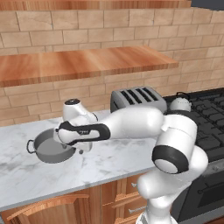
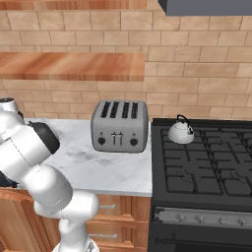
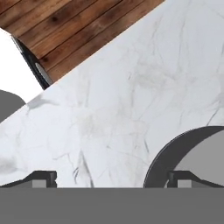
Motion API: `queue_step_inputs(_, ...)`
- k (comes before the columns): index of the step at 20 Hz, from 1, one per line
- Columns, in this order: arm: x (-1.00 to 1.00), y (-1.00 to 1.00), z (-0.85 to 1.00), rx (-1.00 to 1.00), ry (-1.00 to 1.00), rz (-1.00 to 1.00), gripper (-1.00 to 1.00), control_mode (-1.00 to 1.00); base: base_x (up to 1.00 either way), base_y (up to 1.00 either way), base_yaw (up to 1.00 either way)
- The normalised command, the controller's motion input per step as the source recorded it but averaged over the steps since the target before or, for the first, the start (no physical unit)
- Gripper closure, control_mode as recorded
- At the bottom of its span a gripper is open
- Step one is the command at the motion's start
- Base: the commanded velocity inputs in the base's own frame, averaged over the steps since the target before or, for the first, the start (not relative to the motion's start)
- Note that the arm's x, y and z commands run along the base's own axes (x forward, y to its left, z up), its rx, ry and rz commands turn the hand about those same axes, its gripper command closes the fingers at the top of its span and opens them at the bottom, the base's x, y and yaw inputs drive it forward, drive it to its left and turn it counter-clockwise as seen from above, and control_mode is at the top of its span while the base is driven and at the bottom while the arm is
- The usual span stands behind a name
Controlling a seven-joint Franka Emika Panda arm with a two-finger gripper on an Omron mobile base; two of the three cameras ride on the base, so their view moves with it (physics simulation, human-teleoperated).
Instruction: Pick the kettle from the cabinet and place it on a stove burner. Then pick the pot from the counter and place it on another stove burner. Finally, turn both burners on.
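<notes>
While the arm reaches out low over the counter (image 1: 26, 170), its gripper (image 3: 111, 178) sits directly above the near rim of the pot (image 1: 50, 146). On the hand view the two fingertips (image 3: 41, 178) stand wide apart, so the tool is released and grasps nothing. One tip lies over bare marble; the other (image 3: 183, 178) lies over the dark rim of the pot, whose grey interior curves away on that side. Whether either tip touches the rim cannot be told.

The pot rests flat on the counter beneath the hand, one loop handle showing on the side away from the arm in the left base view. The wrist covers part of its nearer rim there.

The kettle (image 2: 180, 131) stands upright on the stove burners (image 2: 206, 162), at the rear corner nearest the counter, well apart from the gripper and beyond the arm's elbow. Its black handle arches over the dome.

A grey toaster (image 2: 119, 125) stands on the counter between the pot and the stove, just beside the cooktop edge and near the brick wall.

The cabinet (image 1: 83, 63) runs along the wall above and beyond the gripper; its upper surface carries nothing visible.

Wooden flooring (image 3: 74, 30) shows beyond the counter edge on the hand view.
</notes>
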Motion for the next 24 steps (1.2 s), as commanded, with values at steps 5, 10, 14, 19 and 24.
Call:
queue_step_inputs(5, 0.11, 0.16, -0.18, -0.05, 0.05, -0.04, -1.0, -1.0, 0.0, 0.0, 0.0)
queue_step_inputs(10, 0.08, 0.11, -0.2, -0.05, 0.02, -0.04, -1.0, -1.0, 0.0, 0.0, 0.0)
queue_step_inputs(14, 0.12, 0.08, -0.14, -0.04, 0.0, -0.05, -1.0, -1.0, 0.0, 0.0, 0.0)
queue_step_inputs(19, 0.17, 0.08, -0.15, -0.03, 0.0, -0.05, -1.0, -1.0, 0.0, 0.0, 0.0)
queue_step_inputs(24, 0.18, 0.09, -0.21, -0.03, 0.0, -0.05, -1.0, -1.0, 0.0, 0.0, 0.0)
